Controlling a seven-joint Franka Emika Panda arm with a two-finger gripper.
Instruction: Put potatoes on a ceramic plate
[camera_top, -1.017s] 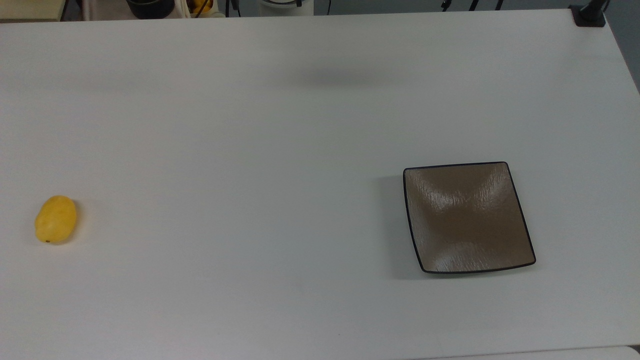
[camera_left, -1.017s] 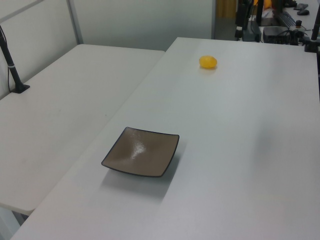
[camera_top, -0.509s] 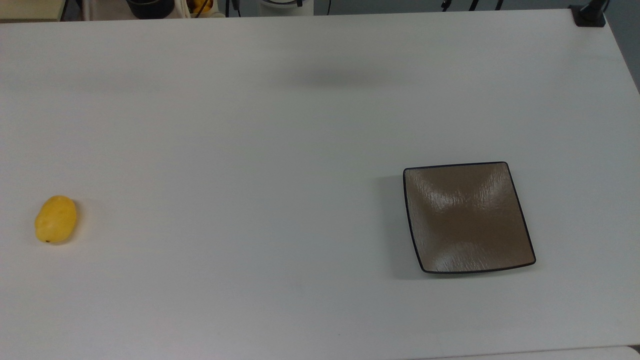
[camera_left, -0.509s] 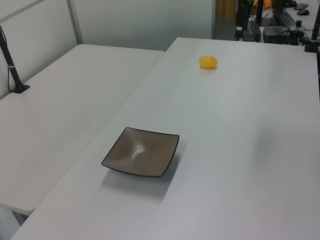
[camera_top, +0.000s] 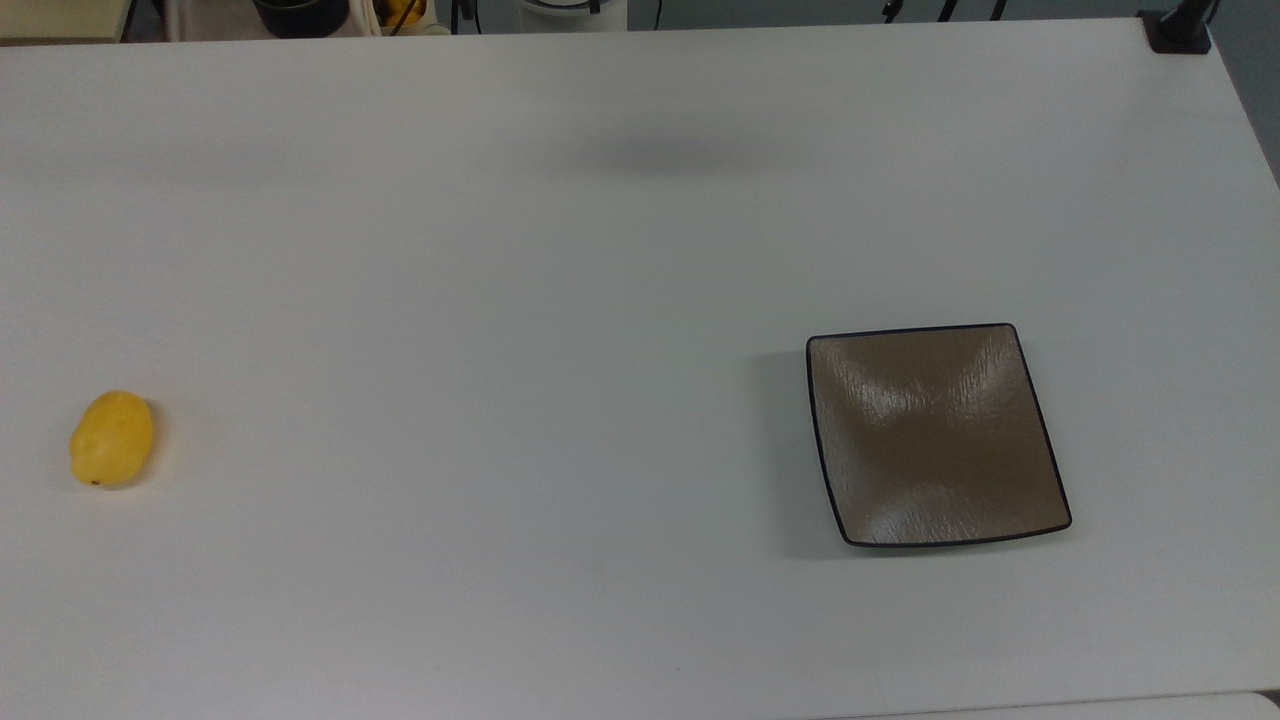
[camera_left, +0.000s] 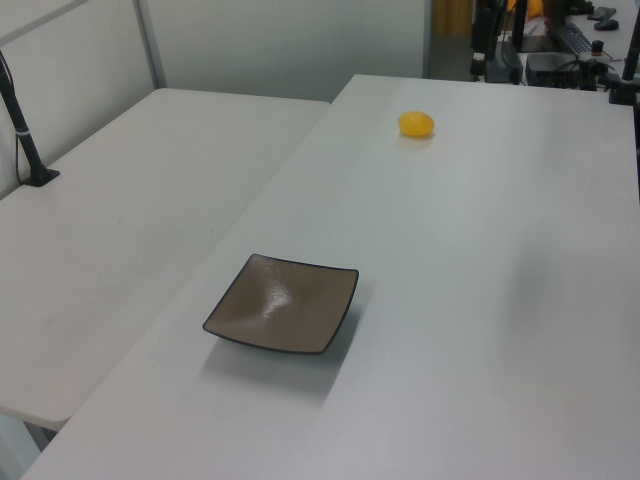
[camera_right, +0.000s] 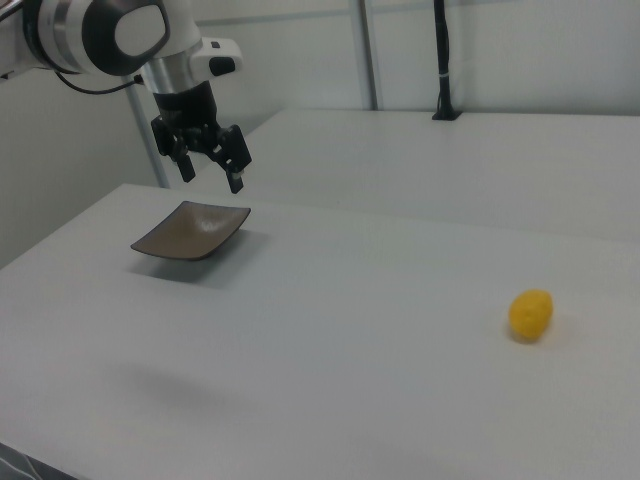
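Observation:
A small yellow potato (camera_top: 111, 439) lies on the white table at the top view's far left; it sits far back in the left view (camera_left: 416, 124) and at the right view's right (camera_right: 530, 315). The square brown ceramic plate (camera_top: 935, 434) with a black rim rests at the top view's right, near the front in the left view (camera_left: 284, 303), and it holds nothing. In the right view my gripper (camera_right: 211, 165) hangs open and empty in the air, above and beside the plate (camera_right: 192, 232), far from the potato.
The white table (camera_top: 560, 300) is wide and bare between potato and plate. A second white table (camera_left: 120, 230) adjoins it on the left view's left. A black clamp post (camera_top: 1178, 30) stands at the top view's far right corner. Clutter lines the top view's back edge.

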